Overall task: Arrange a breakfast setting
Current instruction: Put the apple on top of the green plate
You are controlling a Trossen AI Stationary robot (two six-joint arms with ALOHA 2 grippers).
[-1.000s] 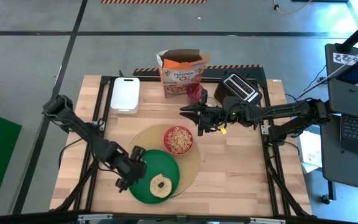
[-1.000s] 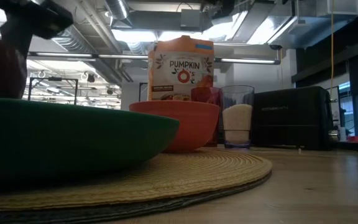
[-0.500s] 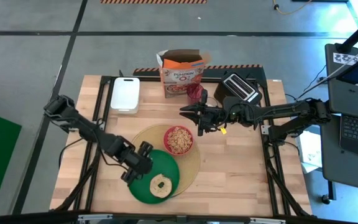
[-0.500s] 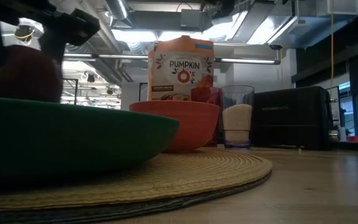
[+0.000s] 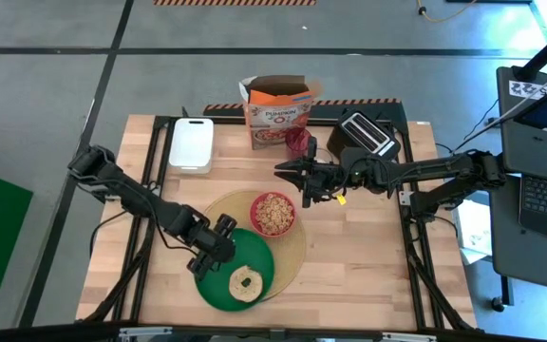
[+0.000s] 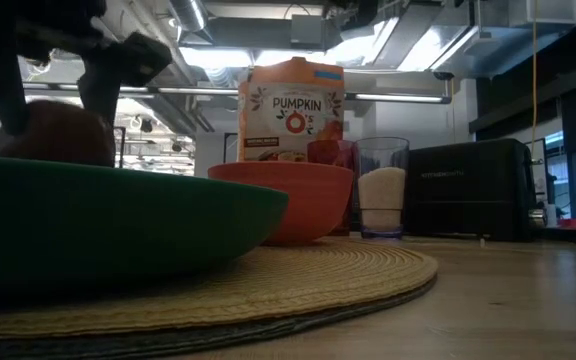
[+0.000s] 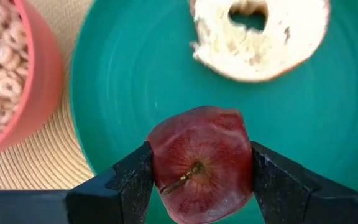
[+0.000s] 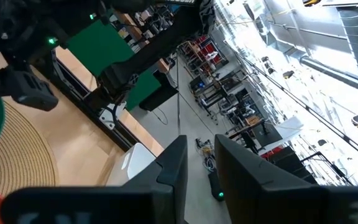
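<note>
the left gripper (image 7: 197,180), clamped on the dark-red fruit (image 7: 199,163), has moved in over the green plate (image 7: 135,81) beside the bread ring (image 7: 260,37); release looks near; right gripper (image 5: 297,178) waits, fingers narrowly apart.

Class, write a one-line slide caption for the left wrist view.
Left claw grips a red apple above the green plate holding a bagel.

A dark-red apple (image 7: 201,165) with pale streaks sits between black fingers (image 7: 120,186) over the green plate (image 7: 129,81). Beside the plate, the red bowl (image 7: 42,68) rests on the tan woven placemat (image 7: 36,168), and on the plate lies a pale beige bagel (image 7: 260,37).
</note>
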